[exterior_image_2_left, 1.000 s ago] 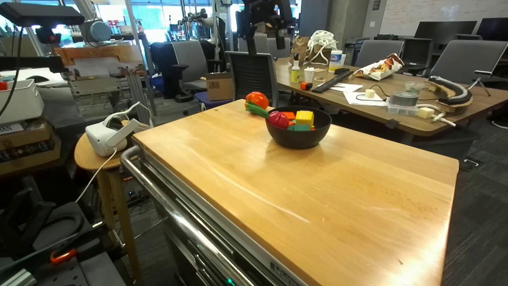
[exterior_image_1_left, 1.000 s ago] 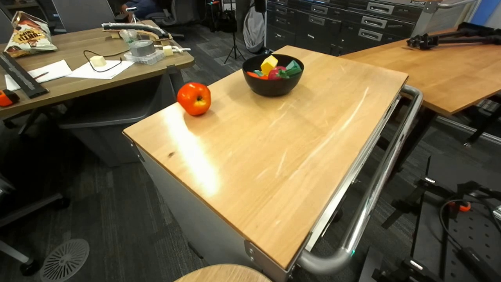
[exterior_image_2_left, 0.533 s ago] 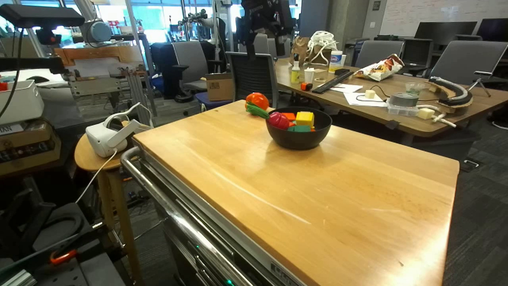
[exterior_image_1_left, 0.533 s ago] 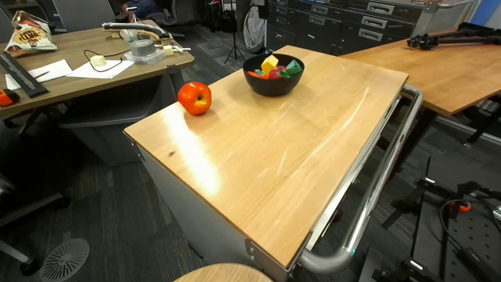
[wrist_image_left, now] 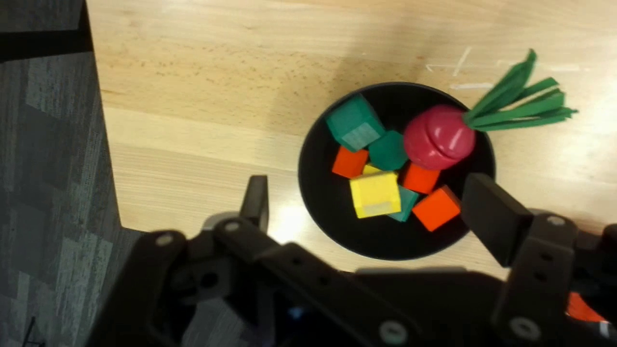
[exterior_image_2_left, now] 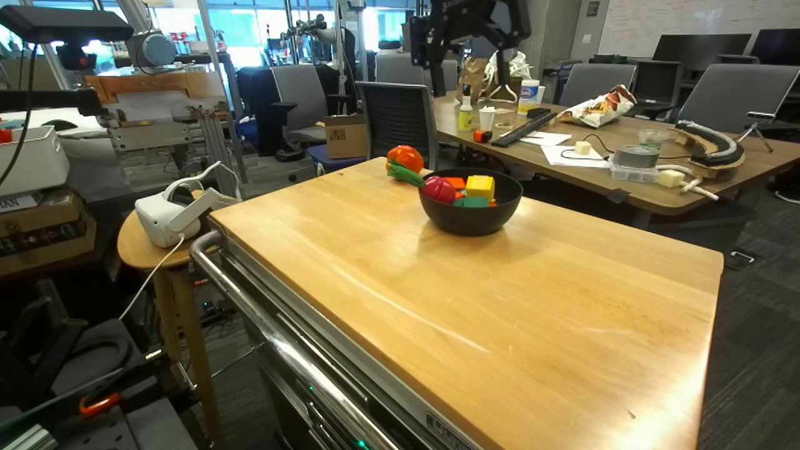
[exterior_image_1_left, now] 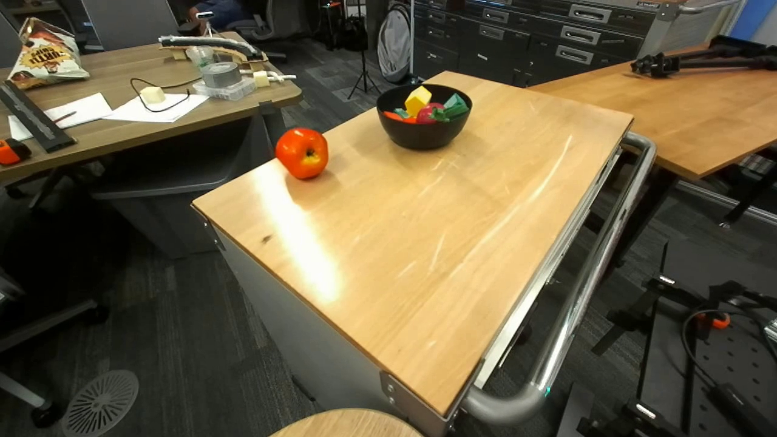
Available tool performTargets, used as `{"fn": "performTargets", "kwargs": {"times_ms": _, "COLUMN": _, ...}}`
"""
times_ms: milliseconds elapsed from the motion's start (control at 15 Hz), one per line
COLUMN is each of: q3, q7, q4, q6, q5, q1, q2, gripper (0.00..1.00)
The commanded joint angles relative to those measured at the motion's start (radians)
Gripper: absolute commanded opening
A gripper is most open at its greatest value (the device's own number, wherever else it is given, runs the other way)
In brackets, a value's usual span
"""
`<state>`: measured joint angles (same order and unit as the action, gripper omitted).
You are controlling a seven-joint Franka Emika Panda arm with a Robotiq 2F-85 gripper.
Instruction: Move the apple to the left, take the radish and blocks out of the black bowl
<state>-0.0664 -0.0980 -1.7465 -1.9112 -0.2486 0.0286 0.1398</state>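
My claw point(exterior_image_2_left: 470, 84), jaws fully spread, is positioned above the black bowl point(exterior_image_2_left: 472, 220), which contains the blocks point(wrist_image_left: 376, 195) and the radish point(wrist_image_left: 439, 137), leaves point(wrist_image_left: 506, 91) jutting outward, while the apple point(exterior_image_1_left: 301, 153) rests apart on the wooden tabletop point(exterior_image_1_left: 413, 243), near an edge.

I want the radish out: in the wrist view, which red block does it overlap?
The middle red block, partly hidden by the radish; the other two aren't.

Black jaws, round grey screws point(wrist_image_left: 393, 332)

The gripper point(exterior_image_2_left: 470, 86) has moved rightward, as seen in an exterior view.
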Motion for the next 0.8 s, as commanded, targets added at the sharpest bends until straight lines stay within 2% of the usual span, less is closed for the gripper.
{"fn": "performTargets", "kwargs": {"times_ms": 0, "q3": -0.004, "q7": -0.053, "q4": 0.001, "q6": -0.004, "q5": 0.002, "q1": 0.028, "q2": 0.001, "gripper": 1.0}}
{"fn": "performTargets", "kwargs": {"times_ms": 133, "q3": -0.019, "q7": -0.113, "q4": -0.003, "q6": -0.017, "q5": 0.007, "q1": 0.058, "q2": 0.001, "gripper": 1.0}}
{"fn": "performTargets", "kwargs": {"times_ms": 267, "q3": -0.019, "q7": -0.124, "q4": -0.003, "q6": -0.019, "q5": 0.008, "q1": 0.062, "q2": 0.001, "gripper": 1.0}}
{"fn": "performTargets", "kwargs": {"times_ms": 400, "q3": -0.006, "q7": -0.18, "q4": -0.03, "q6": -0.071, "q5": 0.028, "q1": 0.06, "q2": -0.001, "gripper": 1.0}}
{"fn": "performTargets", "kwargs": {"times_ms": 533, "q3": 0.007, "q7": -0.296, "q4": -0.033, "q6": -0.099, "q5": 0.112, "q1": 0.075, "q2": 0.02, "gripper": 1.0}}
{"fn": "performTargets", "kwargs": {"times_ms": 733, "q3": 0.01, "q7": -0.463, "q4": 0.02, "q6": -0.059, "q5": 0.296, "q1": 0.113, "q2": 0.089, "gripper": 1.0}}
